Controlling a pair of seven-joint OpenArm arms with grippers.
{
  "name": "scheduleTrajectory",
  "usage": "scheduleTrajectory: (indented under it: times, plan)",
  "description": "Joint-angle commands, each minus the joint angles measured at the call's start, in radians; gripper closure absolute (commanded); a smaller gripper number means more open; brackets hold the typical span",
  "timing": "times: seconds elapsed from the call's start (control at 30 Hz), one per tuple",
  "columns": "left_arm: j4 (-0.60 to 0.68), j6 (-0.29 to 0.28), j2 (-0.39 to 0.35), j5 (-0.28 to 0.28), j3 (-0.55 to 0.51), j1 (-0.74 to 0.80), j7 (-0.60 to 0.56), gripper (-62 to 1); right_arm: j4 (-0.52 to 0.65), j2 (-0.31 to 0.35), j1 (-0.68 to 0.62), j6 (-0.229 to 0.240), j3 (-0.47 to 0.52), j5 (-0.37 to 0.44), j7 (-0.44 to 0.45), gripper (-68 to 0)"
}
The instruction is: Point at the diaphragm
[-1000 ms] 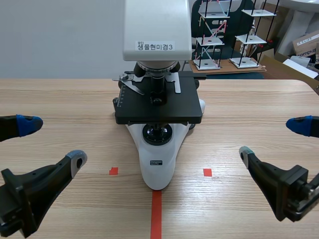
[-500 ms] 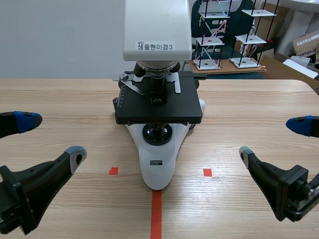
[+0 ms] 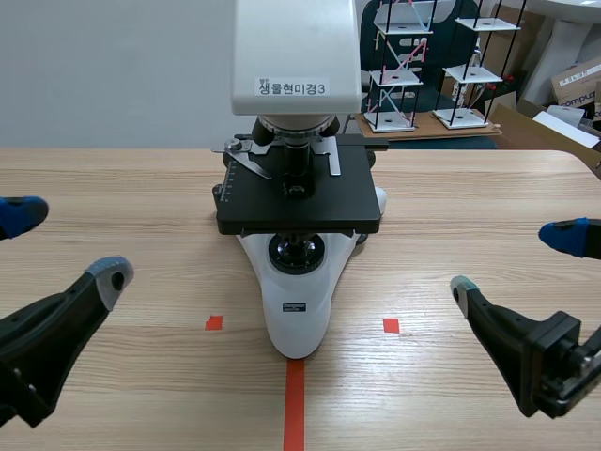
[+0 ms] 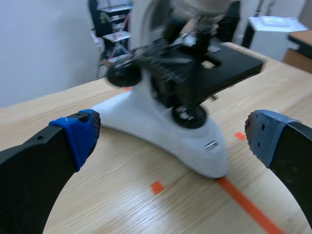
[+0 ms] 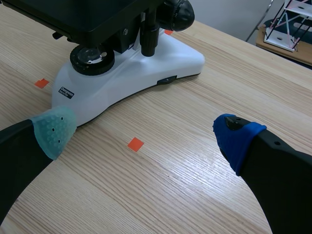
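Observation:
A white microscope [image 3: 297, 310] with a black stage [image 3: 299, 197] stands at the table's middle. Its round light lens [image 3: 297, 252] sits on the base below the stage; the diaphragm under the stage is hidden in shadow. My left gripper [image 3: 66, 244] is open at the left, well away from the microscope. In the left wrist view the microscope [image 4: 204, 146] lies ahead of the left gripper [image 4: 170, 134], slightly blurred. My right gripper [image 3: 513, 262] is open at the right. In the right wrist view the white base [image 5: 161, 63] and lens [image 5: 91, 57] lie ahead of the right gripper [image 5: 145, 131].
Small orange-red squares [image 3: 214, 323] [image 3: 391, 325] and a tape line [image 3: 295, 404] mark the wooden table in front of the microscope. Wire shelf models [image 3: 404, 66] and boxes stand behind the table's far edge.
My left gripper has drawn back toward the left edge of the scene view, its fingers still apart. The right arm and the microscope have not moved.

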Motion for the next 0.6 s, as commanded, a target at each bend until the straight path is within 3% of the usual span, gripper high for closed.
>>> scheduleTrajectory:
  times: [0.0,0.1,0.27,0.4,0.57]
  plan:
    - [-0.076,-0.005,0.005,0.047,0.043,-0.041,-0.069,-62.3,0.007,0.005,0.011,-0.003,0.008,0.008,0.014,-61.7]
    - [-0.212,-0.005,0.005,0.161,0.111,-0.105,-0.186,-62.3,0.007,0.005,0.011,-0.003,0.008,0.008,0.014,-61.7]
    - [-0.409,-0.005,0.04,0.229,0.166,-0.239,-0.28,-62.3,0.007,0.005,0.011,-0.003,0.008,0.008,0.015,-61.7]
    - [-0.555,-0.006,0.078,0.322,0.185,-0.347,-0.378,-62.3,0.007,0.005,0.011,-0.003,0.008,0.008,0.015,-61.7]
    - [-0.706,-0.005,0.087,0.325,0.254,-0.449,-0.4,-62.3,0.007,0.005,0.011,-0.003,0.008,0.008,0.014,-61.7]
